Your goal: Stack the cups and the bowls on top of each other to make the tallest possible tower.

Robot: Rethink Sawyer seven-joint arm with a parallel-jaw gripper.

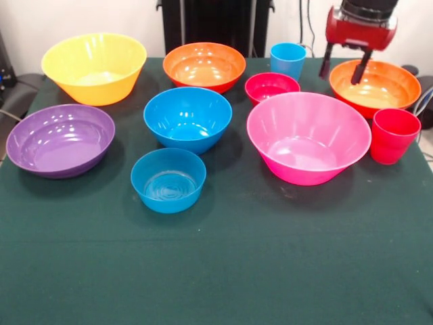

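Observation:
My gripper (342, 71) hangs open and empty at the far right, above the left rim of an orange-red bowl (382, 84). All bowls stand apart, none stacked: yellow (95, 66), a second orange-red (203, 66), small magenta-red (271, 87), medium blue (187, 118), small blue with a ringed base (168, 180), purple (59, 139) and pink (308, 136). The light blue cup (288, 60) stands upright at the back, left of the gripper. The red cup (394, 135) stands upright at the right, beside the pink bowl. No tower shows.
A dark green cloth (216, 271) covers the table. The robot's black pedestal (216, 24) stands at the far side. Cables (423, 101) lie off the right edge.

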